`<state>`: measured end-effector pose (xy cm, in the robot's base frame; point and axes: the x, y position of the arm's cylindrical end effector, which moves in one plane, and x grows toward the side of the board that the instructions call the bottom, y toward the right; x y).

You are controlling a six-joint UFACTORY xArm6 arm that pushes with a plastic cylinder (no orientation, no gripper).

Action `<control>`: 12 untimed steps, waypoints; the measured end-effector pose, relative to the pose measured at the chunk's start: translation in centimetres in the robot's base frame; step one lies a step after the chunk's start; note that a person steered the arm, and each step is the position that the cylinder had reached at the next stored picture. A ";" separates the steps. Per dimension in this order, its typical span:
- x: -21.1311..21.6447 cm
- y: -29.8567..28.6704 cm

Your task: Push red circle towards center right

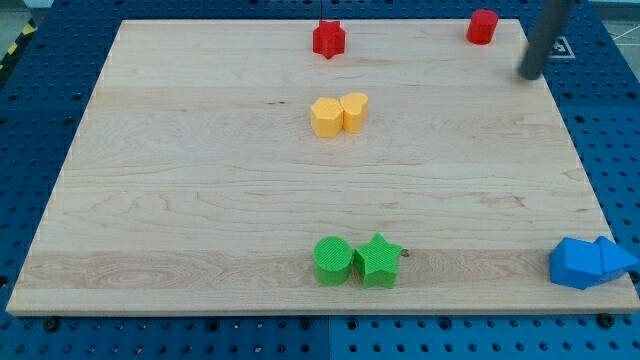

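The red circle (483,26) stands near the top right corner of the wooden board (200,200). My tip (529,75) is at the board's right edge, to the right of and a little below the red circle, apart from it. The rod slants up to the view's top right. A red star (328,39) sits at the top centre.
A yellow hexagon (326,117) and a yellow heart (354,110) touch each other above the centre. A green circle (333,260) and a green star (378,261) sit side by side at the bottom centre. Two blue blocks (590,262) lie at the bottom right edge.
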<state>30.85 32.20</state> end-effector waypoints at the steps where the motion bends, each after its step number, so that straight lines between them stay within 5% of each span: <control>1: -0.7 2.1; 2: -2.6 2.3; 3: -11.8 1.9; 6: -11.7 -3.9; 8: -10.9 -13.6; 10: -8.0 -15.0; 12: -10.7 -15.3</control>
<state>20.15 16.94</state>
